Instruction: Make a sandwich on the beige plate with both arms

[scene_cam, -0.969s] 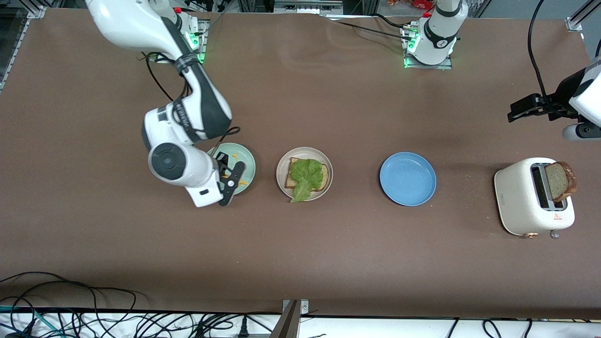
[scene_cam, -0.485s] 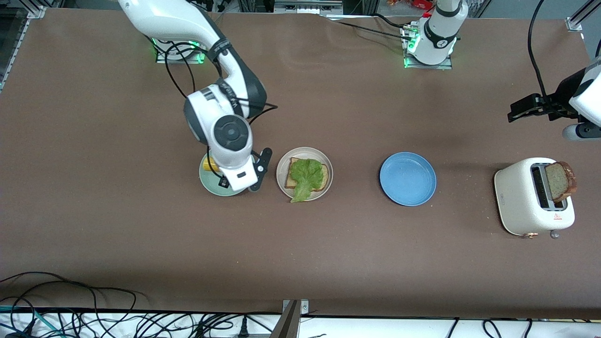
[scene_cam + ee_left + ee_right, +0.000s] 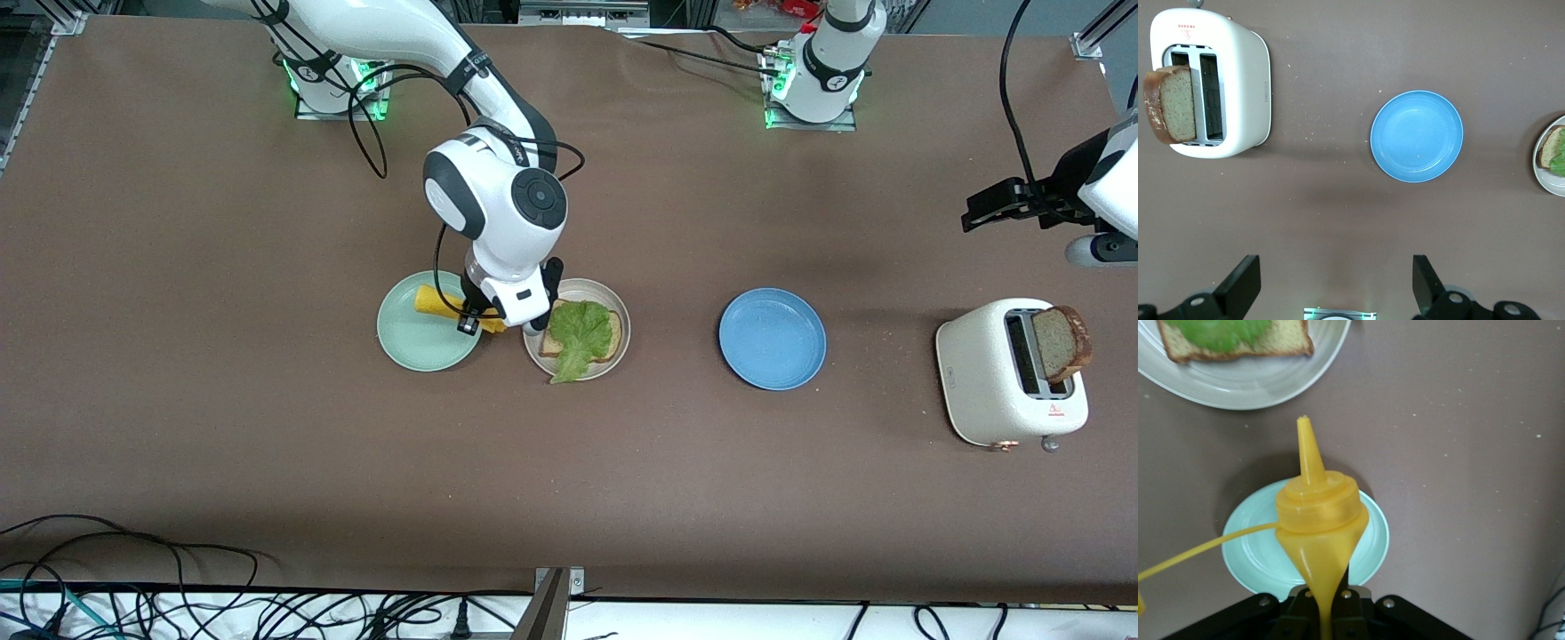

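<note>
On the beige plate [image 3: 533, 342] lies one brown bread slice [image 3: 612, 331] with a ruffled green lettuce leaf [image 3: 580, 336] on top. My right gripper [image 3: 484, 318] is shut on a yellow squeeze bottle [image 3: 437, 302] and holds it over the side of the mint green plate [image 3: 418, 347] nearest the beige plate. In the right wrist view the bottle [image 3: 1318, 517] is pinched around its middle by the right gripper [image 3: 1321, 613], with its nozzle toward the beige plate [image 3: 1271, 390]. My left gripper [image 3: 996, 203] waits open above the table by the toaster; in its wrist view the left gripper [image 3: 1336, 293] holds nothing.
A blue plate [image 3: 772, 339] sits beside the beige plate toward the left arm's end. A white toaster [image 3: 987, 382] stands at that end with a bread slice [image 3: 1061, 342] sticking out of a slot. Cables [image 3: 133, 587] run along the table's near edge.
My right arm has swung from the mint green plate toward the beige plate, carrying the yellow bottle with it. The left arm has not moved.
</note>
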